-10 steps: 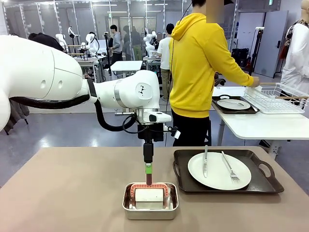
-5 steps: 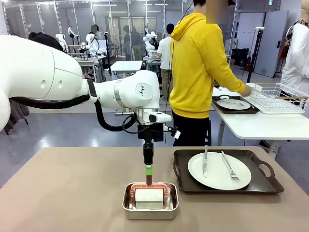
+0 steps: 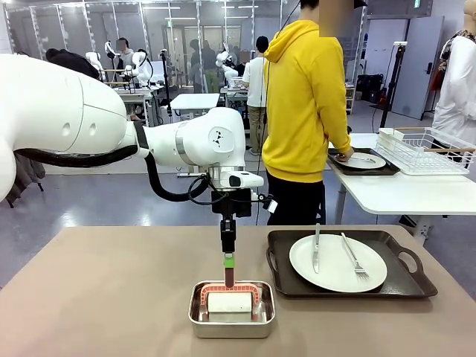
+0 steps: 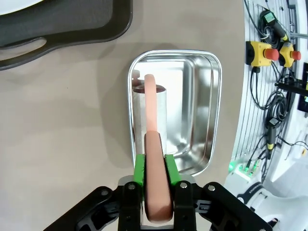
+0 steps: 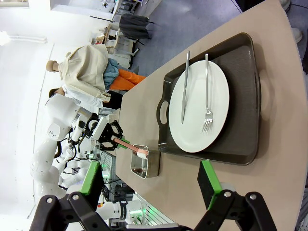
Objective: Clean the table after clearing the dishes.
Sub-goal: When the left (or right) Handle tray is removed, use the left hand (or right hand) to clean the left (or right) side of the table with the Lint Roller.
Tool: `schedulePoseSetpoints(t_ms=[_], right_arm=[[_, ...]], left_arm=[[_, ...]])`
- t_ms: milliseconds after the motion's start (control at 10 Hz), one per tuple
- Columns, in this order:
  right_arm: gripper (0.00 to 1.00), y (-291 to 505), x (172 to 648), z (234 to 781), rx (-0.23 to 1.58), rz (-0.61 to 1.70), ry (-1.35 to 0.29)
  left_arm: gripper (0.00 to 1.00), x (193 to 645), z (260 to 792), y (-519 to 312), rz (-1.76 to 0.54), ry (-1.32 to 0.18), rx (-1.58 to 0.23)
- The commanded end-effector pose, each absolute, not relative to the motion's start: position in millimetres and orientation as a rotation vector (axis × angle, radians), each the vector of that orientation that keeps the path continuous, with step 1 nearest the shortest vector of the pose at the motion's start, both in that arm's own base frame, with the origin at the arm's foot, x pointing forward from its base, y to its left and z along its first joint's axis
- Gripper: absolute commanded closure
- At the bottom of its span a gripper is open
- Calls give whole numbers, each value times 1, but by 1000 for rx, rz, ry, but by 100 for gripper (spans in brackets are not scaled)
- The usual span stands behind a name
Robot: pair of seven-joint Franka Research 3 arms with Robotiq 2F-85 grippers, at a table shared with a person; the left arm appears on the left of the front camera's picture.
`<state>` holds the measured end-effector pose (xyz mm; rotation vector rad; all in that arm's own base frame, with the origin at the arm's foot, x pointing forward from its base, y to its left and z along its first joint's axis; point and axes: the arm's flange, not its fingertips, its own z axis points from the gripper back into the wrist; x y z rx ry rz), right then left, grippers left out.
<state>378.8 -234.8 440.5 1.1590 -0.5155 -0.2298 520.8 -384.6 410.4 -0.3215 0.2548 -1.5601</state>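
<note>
Left gripper [image 4: 155, 166] clamped tight on the roller [image 3: 229, 301]'s pink handle; roller lies in steel pan [image 3: 231, 325], 6 o'clock on table [image 3: 111, 297]. Tray [image 3: 405, 286] with plate [image 3: 335, 268] at pan's 2 o'clock. Second plate [image 3: 362, 160] beyond the table, 1 o'clock. Right gripper [image 5: 150, 175] jaws wide apart, empty.

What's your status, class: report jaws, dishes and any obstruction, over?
Left gripper: jaws shut on roller handle, roller in steel pan. Right gripper: jaws open, empty. Plate, knife, fork on tray, uncleared. Tray and pan occupy table.
</note>
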Motion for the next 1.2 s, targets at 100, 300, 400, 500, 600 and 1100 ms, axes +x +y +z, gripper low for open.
schedulePoseSetpoints(t_ms=[100, 300, 400, 500, 600, 1100], right_arm=[[0, -234, 377, 443, 1160, -227, -521], [0, -234, 377, 443, 1160, -227, -521], [0, -234, 377, 443, 1160, -227, -521], [0, -234, 377, 443, 1160, -227, -521], [0, -234, 377, 443, 1160, -227, -521], [0, -234, 377, 443, 1160, -227, -521]], left_arm=[[100, 512, 417, -377, -1556, 276, -322], [91, 505, 438, -375, -1511, 261, -333], [91, 498, 458, -372, -1483, 225, -302], [91, 493, 480, -364, -1407, 190, -265], [91, 490, 498, -352, -1313, 147, -239], [91, 484, 548, -254, -634, -125, -156]])
